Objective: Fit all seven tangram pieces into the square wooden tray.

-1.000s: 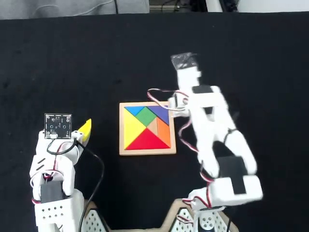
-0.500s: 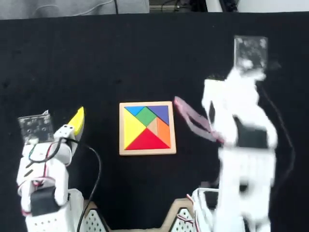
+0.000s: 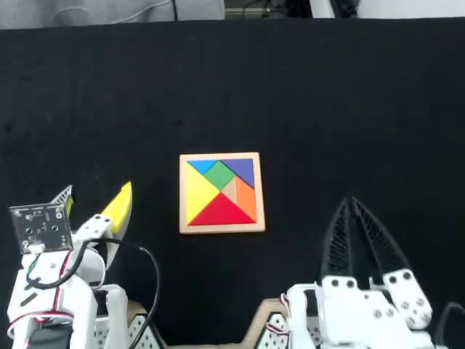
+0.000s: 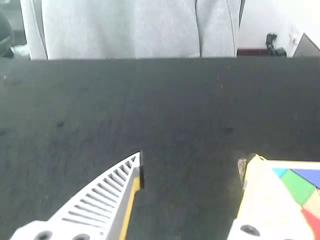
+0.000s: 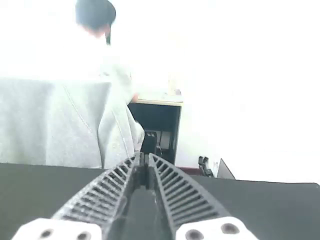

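The square wooden tray (image 3: 221, 228) lies at the table's middle with the tangram pieces flat inside it: a yellow triangle (image 3: 197, 195), a red triangle (image 3: 223, 211), an orange piece (image 3: 248, 198), a green piece (image 3: 219, 175) and blue ones along the far side. My left gripper (image 3: 94, 195) stands open near the front left, well left of the tray, with nothing between its fingers. In the left wrist view the left gripper (image 4: 192, 167) frames bare cloth, with the tray's coloured pieces (image 4: 300, 185) beyond one finger. My right gripper (image 3: 354, 203) is shut and empty at the front right; the right gripper (image 5: 146, 159) points over the table's far edge.
Black cloth (image 3: 349, 109) covers the whole table. Both arm bases sit at the near edge. A grey draped shape (image 5: 60, 125) stands beyond the far edge of the table.
The right arm has swung away from the tray's far right corner and folded back to the front right. The left arm has risen and moved slightly to the left.
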`<state>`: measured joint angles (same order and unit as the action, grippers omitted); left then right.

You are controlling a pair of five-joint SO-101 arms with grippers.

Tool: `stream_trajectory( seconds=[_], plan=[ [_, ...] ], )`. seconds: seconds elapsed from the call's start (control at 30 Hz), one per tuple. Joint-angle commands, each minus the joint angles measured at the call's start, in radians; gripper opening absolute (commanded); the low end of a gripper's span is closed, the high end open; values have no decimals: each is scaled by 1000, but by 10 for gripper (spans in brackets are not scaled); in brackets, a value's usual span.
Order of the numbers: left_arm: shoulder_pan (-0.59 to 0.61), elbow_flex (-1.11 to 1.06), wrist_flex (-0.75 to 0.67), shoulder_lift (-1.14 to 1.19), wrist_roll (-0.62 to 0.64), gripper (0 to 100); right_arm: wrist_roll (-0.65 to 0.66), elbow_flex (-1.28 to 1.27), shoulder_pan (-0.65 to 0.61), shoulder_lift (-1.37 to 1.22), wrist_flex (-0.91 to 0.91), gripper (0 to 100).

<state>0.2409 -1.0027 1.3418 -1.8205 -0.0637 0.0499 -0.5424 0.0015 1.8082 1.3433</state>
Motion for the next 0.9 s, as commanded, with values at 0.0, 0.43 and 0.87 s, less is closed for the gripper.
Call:
stream_trajectory(
  seconds=[0.0, 0.43, 0.87],
  plan=[
    [12, 56, 18, -8, -2, 324, 11, -15, -9, 76, 32, 11],
    [101, -714, -868, 12, -20, 324, 12, -555, -9, 87, -423, 12],
    [-16, -700, -726, 75, -35, 256, 5, -1144, -18, 59, -914, 12]
  ],
)
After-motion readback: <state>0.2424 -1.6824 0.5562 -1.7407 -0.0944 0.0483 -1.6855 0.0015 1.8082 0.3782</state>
